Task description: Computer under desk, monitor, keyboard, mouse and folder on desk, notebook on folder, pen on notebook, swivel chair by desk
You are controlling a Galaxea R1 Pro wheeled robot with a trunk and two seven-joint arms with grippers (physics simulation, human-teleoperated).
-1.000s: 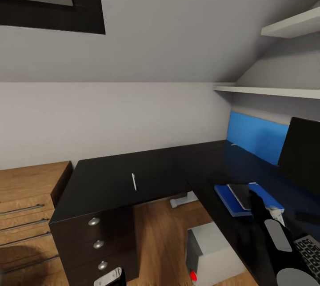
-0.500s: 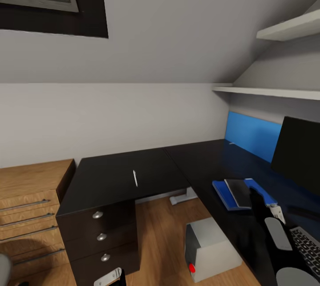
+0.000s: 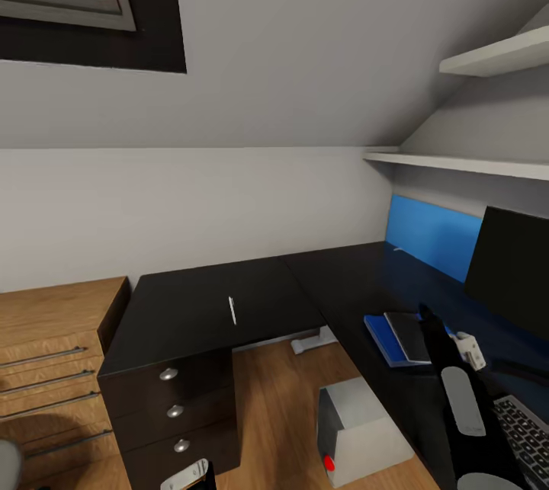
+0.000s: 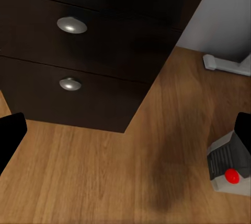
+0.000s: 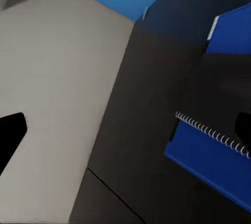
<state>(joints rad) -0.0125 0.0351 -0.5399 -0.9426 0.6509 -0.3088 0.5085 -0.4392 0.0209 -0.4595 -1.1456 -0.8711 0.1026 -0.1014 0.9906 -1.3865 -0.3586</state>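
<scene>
Folder (image 3: 381, 337) and notebook (image 3: 410, 336) lie stacked on the black desk (image 3: 206, 307), the grey notebook on top of the blue folder, in front of the monitor (image 3: 511, 277). The right gripper (image 3: 427, 320) hovers just over the notebook's near edge; its fingers (image 5: 10, 135) stand wide apart with nothing between them. A keyboard (image 3: 526, 433) sits nearer the robot on the same desk wing. A thin white pen (image 3: 232, 310) lies alone on the other wing, above the drawers (image 3: 174, 411). The computer (image 3: 358, 429) stands on the wood floor (image 4: 120, 177) under the desk. The left gripper (image 4: 125, 135) hangs low by the drawers, spread open and empty.
</scene>
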